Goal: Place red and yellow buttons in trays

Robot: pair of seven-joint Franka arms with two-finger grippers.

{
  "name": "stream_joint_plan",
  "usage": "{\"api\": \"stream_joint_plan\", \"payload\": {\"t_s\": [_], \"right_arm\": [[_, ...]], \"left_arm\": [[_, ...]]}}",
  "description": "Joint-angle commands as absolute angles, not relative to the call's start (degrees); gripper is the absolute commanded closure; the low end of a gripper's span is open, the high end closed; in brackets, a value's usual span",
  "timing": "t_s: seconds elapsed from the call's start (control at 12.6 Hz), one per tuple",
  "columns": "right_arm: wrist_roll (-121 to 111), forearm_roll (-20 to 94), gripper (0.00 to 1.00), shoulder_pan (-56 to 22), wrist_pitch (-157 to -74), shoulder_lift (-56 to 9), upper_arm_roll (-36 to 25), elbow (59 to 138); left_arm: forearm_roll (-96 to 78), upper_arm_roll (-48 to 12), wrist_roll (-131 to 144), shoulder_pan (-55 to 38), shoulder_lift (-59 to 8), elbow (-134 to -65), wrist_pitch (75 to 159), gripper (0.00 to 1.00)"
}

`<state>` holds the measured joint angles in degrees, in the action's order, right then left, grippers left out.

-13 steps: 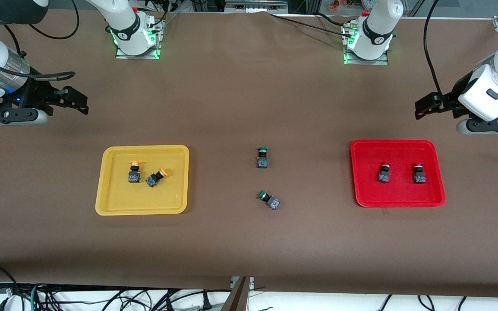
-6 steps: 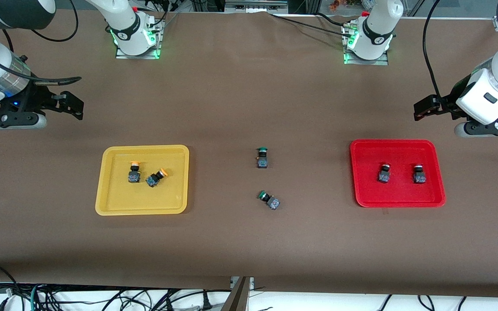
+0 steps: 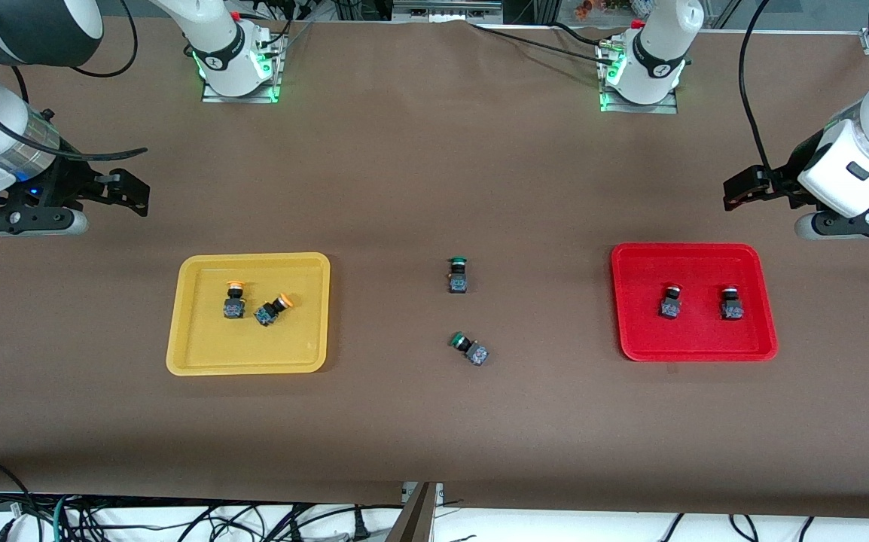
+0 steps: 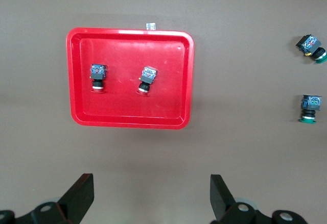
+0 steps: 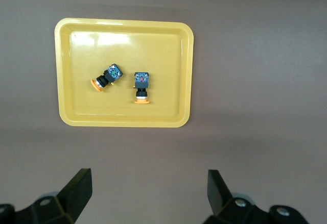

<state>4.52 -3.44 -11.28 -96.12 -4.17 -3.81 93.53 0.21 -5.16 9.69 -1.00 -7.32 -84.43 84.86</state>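
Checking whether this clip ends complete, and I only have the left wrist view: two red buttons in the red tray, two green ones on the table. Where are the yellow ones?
Observer: Both yellow buttons lie in the yellow tray, toward the right arm's end of the table.
Operator: Is the right arm carrying anything?
Observer: No. The right gripper hangs over bare table beside the yellow tray, jaws open and empty.

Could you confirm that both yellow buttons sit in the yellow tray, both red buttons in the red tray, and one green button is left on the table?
Not quite: two green buttons lie on the table, as the front view shows. Both yellow buttons sit in the yellow tray, both red buttons in the red tray.
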Motion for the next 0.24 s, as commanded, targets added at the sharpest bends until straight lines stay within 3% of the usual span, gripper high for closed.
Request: {"api": "stream_joint_plan", "payload": {"t_s": [0.0,0.16], "right_arm": [[5.3,-2.7,0.00,-11.1,-95.5,-4.4,-3.4,92.3],[5.4,-2.7,0.00,-11.2,-95.6,-4.4,-3.3,92.3]], "left_arm": [[0.2,-5.1,8.3,-0.8,-8.3,-82.2,83.4,0.00],[0.2,-5.0,8.3,-1.0,-8.3,-82.2,83.4,0.00]]}}
